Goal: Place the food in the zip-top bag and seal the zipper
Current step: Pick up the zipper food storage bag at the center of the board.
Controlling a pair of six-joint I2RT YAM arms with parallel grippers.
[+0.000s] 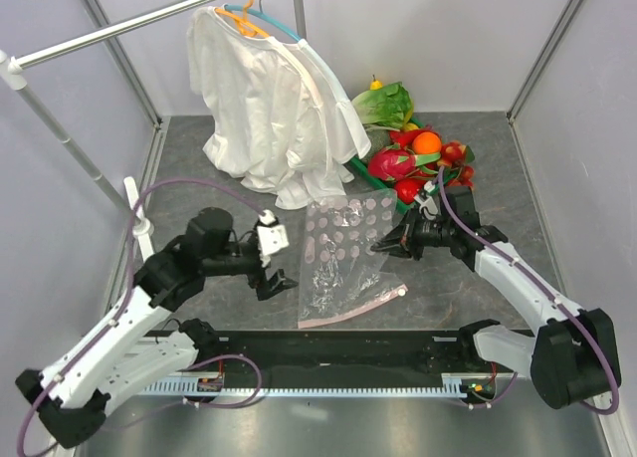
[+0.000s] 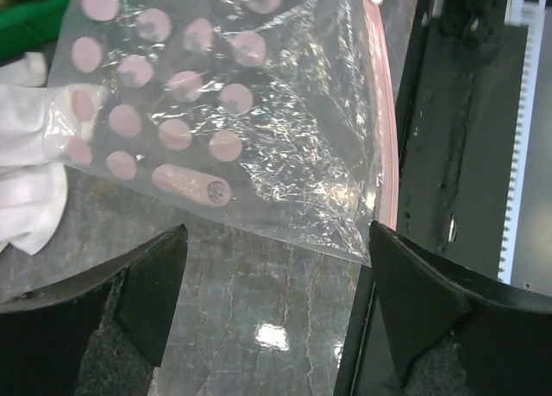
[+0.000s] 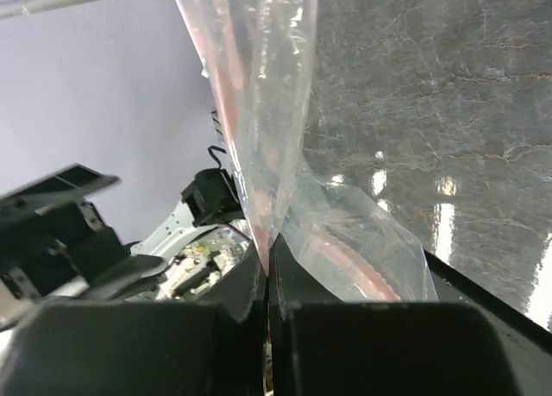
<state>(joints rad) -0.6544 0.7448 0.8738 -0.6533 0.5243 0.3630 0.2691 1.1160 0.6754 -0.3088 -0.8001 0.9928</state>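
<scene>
The clear zip-top bag [image 1: 338, 258] with pale pink dots lies flat on the grey table, empty. Its pink zipper [image 1: 353, 310] runs along the near edge, with a white tab at the right end. My right gripper [image 1: 383, 246] is shut on the bag's right edge, and in the right wrist view the film [image 3: 267, 111] rises pinched between the closed fingers [image 3: 269, 254]. My left gripper [image 1: 274, 278] stands open just left of the bag. In the left wrist view the bag's corner [image 2: 216, 111] and zipper [image 2: 386, 154] lie just ahead of the open gripper [image 2: 276, 301]. The food [image 1: 413, 158] is piled at the back right, with lettuce [image 1: 383, 104] and an orange [image 1: 427, 142].
A white shirt [image 1: 269, 99] hangs on a hanger from a rail at the back left, its hem reaching the table just behind the bag. The food sits in a green bin [image 1: 363, 173]. A black base rail [image 1: 328, 347] runs along the near edge.
</scene>
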